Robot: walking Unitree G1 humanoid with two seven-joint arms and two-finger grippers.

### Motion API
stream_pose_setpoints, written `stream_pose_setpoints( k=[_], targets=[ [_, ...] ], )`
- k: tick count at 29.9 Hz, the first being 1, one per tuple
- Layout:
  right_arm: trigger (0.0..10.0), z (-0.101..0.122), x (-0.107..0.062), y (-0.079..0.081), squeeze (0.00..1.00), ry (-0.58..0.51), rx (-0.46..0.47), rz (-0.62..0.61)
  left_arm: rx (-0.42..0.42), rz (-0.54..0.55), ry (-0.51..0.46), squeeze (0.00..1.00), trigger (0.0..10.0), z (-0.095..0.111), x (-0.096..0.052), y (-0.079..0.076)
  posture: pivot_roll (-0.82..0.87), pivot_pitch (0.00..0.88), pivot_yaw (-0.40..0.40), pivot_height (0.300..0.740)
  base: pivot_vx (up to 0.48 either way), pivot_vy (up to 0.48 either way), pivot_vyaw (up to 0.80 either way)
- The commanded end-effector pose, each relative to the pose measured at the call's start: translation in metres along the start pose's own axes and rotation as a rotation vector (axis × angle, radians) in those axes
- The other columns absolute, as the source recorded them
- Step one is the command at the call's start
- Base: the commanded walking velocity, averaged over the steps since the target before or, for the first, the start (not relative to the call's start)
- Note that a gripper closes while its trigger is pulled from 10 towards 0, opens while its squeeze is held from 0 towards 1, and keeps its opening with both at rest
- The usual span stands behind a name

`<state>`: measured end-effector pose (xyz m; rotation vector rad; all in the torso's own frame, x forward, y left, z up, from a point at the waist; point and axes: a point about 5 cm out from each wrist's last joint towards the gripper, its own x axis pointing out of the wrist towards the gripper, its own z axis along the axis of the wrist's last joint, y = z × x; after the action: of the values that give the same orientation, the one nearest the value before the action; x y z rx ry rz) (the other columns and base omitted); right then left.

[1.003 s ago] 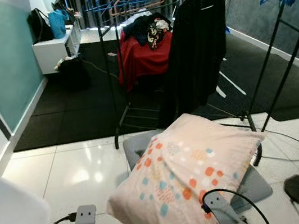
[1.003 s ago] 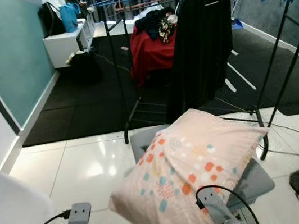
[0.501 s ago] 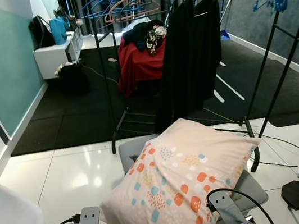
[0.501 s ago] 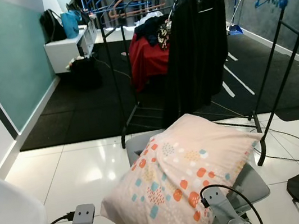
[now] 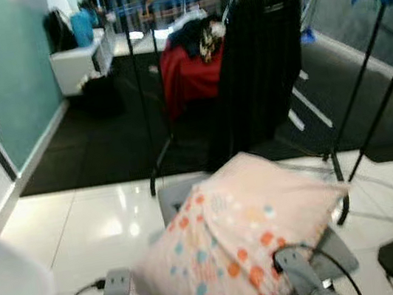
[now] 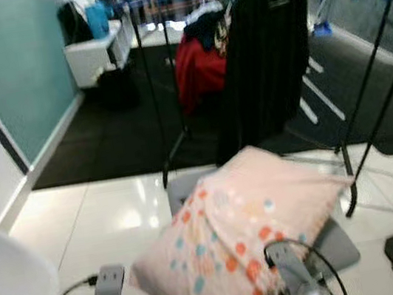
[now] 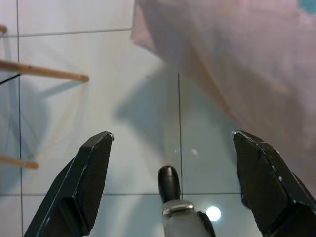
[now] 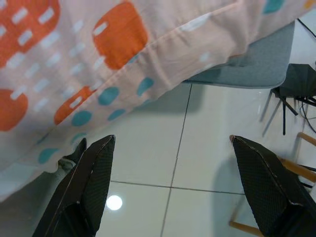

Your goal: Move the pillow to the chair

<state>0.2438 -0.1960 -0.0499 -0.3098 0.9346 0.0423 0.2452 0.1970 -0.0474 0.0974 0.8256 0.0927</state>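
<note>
Pillow (image 5: 241, 241), one, pink with orange and teal spots, lies across the grey chair (image 5: 338, 254) seat, its near end overhanging the seat's front edge above the white floor (image 5: 96, 223). By the look of it, the placing step is finished; what remains would be drawing both arms clear without dragging the fabric. Left gripper (image 7: 173, 185) and right gripper (image 8: 173, 182), one each, have their fingers spread wide and hold nothing. One black clothes rack (image 5: 263, 69) stands just behind the chair.
</note>
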Motion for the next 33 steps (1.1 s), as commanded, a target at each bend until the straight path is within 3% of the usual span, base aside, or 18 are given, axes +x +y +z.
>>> stream_pose_setpoints(
  k=[1,6,9,12,14,15,17,23,25,27,33],
  targets=[
    [10.0,-0.001,0.0,0.007,0.0,-0.024,0.07,0.039,-0.002,0.008,0.012,0.0,10.0,-0.003,0.0,0.002,-0.1,0.0,-0.077,0.74,0.0,0.0,0.0],
    [10.0,-0.001,0.0,0.01,0.0,-0.052,0.197,0.063,-0.001,0.009,0.011,0.0,10.0,-0.003,0.0,0.003,-0.1,0.0,-0.075,0.74,0.0,0.0,0.0],
    [10.0,-0.002,-0.001,0.014,0.0,-0.065,0.364,0.096,0.003,0.012,0.009,0.0,10.0,-0.003,0.0,0.003,-0.1,0.0,-0.074,0.74,0.0,0.0,0.0],
    [10.0,-0.004,-0.001,0.016,0.0,-0.064,0.441,0.105,0.004,0.013,0.009,0.0,10.0,-0.003,0.0,0.003,-0.1,0.0,-0.071,0.735,0.0,0.0,0.0],
    [10.0,0.023,-0.001,-0.02,0.0,-0.107,0.495,0.051,0.006,0.014,0.006,0.0,10.0,-0.003,0.0,0.004,-0.1,0.0,-0.07,0.725,0.0,0.0,0.0],
    [10.0,0.023,-0.001,-0.02,0.0,-0.107,0.495,0.051,0.006,0.014,0.006,0.0,10.0,-0.003,0.0,0.004,-0.1,0.0,-0.07,0.725,0.0,0.0,0.0],
    [10.0,0.038,-0.003,-0.042,0.0,-0.137,0.536,0.008,0.007,0.014,0.005,0.0,10.0,-0.003,-0.001,0.004,-0.1,0.001,-0.068,0.715,0.0,0.0,0.0],
    [10.0,0.044,-0.004,-0.046,0.0,-0.174,0.644,0.009,0.01,0.014,0.004,0.0,10.0,-0.004,-0.001,0.004,-0.1,0.002,-0.068,0.695,0.0,0.0,0.0],
    [10.0,0.051,-0.005,-0.046,0.0,-0.213,0.8,0.059,0.012,0.014,0.004,0.0,10.0,-0.004,-0.001,0.004,-0.09,0.007,-0.068,0.685,0.0,0.0,0.0],
    [10.0,0.056,-0.006,-0.047,0.0,-0.241,0.889,0.093,0.014,0.014,0.004,0.0,10.0,-0.004,-0.001,0.004,-0.09,0.007,-0.068,0.675,0.0,0.0,0.0],
    [10.0,0.059,-0.006,-0.048,0.0,-0.247,0.945,0.104,0.018,0.014,0.003,0.0,10.0,-0.004,-0.001,0.004,-0.09,0.009,-0.068,0.655,0.0,0.0,0.0]
  ],
)
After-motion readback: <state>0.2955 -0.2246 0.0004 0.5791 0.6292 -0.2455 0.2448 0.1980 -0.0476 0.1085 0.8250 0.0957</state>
